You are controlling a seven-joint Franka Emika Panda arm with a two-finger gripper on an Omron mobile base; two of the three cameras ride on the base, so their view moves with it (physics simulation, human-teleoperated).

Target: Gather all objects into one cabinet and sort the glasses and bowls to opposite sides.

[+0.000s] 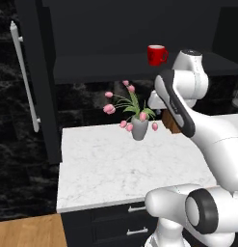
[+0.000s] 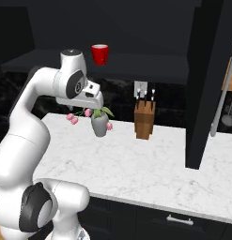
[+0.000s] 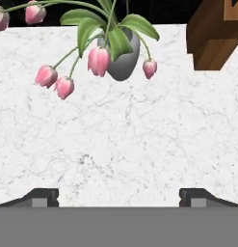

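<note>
1. Glossy red cup [image 1: 157,54] sits on the dark inner shelf [image 1: 106,65] of the black cabinet, above the grey flower vase [image 1: 139,129].
2. Right base view adds a wooden knife block [image 2: 144,120] beside the vase.
3. Hand view: gripper [image 3: 118,198] spread wide, empty, over the white marble counter [image 3: 120,140] near the vase.

White marble countertop [image 1: 106,164] fills mid-frame in both base views, grey veining, pale edge. Black marbled backsplash [image 1: 84,103] behind it, upper centre. Dark drawer fronts [image 1: 111,222] below the counter, short silver pulls [image 1: 137,208], lower centre of left base view. Wood-plank floor [image 1: 26,234] in that view's lower left corner. Grey vase of pink tulips [image 1: 138,129] sits at the counter's back, centre. Wooden knife block [image 2: 144,119] centre-right in right base view, beside the vase but apart from it. Lighting flat and even, upper part of the frame dark.
</note>
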